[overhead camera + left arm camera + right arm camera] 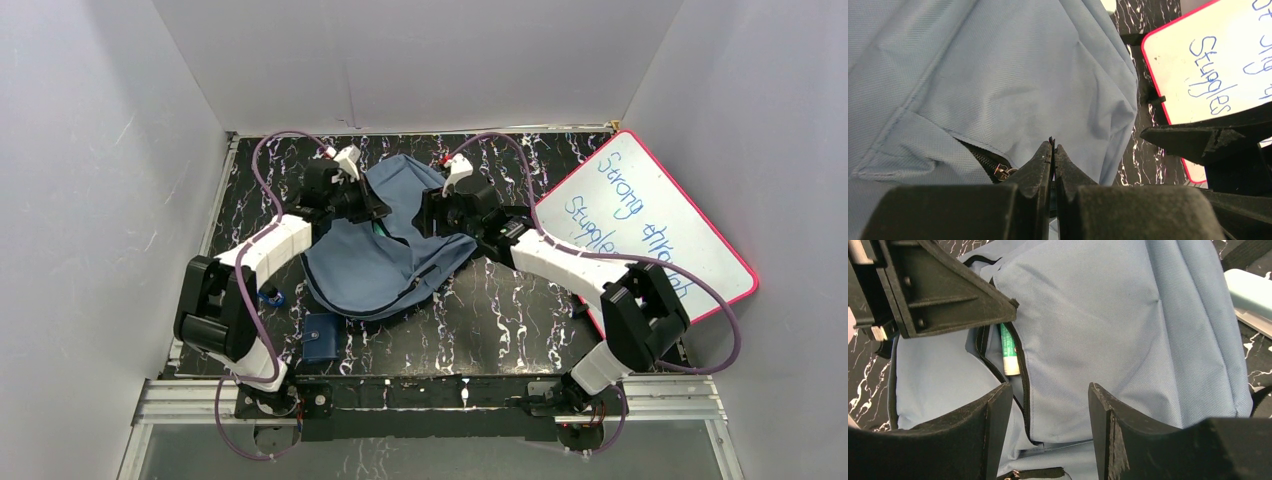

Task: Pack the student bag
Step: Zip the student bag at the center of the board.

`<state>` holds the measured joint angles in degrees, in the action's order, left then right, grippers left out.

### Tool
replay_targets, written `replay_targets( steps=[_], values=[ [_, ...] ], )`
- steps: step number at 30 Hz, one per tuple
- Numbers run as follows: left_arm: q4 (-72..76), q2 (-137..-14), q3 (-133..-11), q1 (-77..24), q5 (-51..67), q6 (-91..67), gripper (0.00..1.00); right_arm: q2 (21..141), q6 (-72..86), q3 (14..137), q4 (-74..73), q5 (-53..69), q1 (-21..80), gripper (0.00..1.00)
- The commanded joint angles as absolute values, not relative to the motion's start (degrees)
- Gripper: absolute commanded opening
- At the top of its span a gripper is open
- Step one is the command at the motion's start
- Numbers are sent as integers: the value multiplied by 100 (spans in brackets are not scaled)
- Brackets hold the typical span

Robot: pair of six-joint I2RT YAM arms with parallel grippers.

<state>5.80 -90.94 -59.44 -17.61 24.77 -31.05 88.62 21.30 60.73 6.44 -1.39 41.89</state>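
The slate-blue student bag [385, 262] lies in the middle of the black marbled table, its zipper partly undone. A green-and-white tube [1009, 352] shows inside the zipper opening [1020, 370]. My left gripper [1053, 146] rests at the bag's upper left [362, 203], shut, with a thin black strip, seemingly a zipper tab, poking out between its tips. A metal slider [1001, 172] sits just to its left. My right gripper [1050, 390] hovers over the bag's front panel [442, 212], open, with only fabric between its fingers.
A red-rimmed whiteboard [645, 225] with blue writing lies at the right. A small dark-blue pouch [320, 337] sits near the left arm's base, a small blue item [270, 297] beside it. A pale blue-green block [1250, 290] lies past the bag. Grey walls enclose the table.
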Motion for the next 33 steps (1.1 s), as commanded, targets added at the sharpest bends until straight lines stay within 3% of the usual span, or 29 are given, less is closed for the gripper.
replay_targets(
  steps=[1,16,24,33],
  values=[
    [564,-8627,-6124,-2160,2439,-3053,0,8483,2236,6000,929,-403,4116,66],
    [597,-8514,-5587,-2575,1793,-3042,2,8094,2418,5630,949,-361,4019,67],
    [450,-8359,-5811,-2577,1479,-3244,26,8082,2533,5555,976,-154,4017,68],
    [38,-8037,-5953,-2288,626,-3435,39,8516,3299,5984,643,279,4022,68]
  ],
)
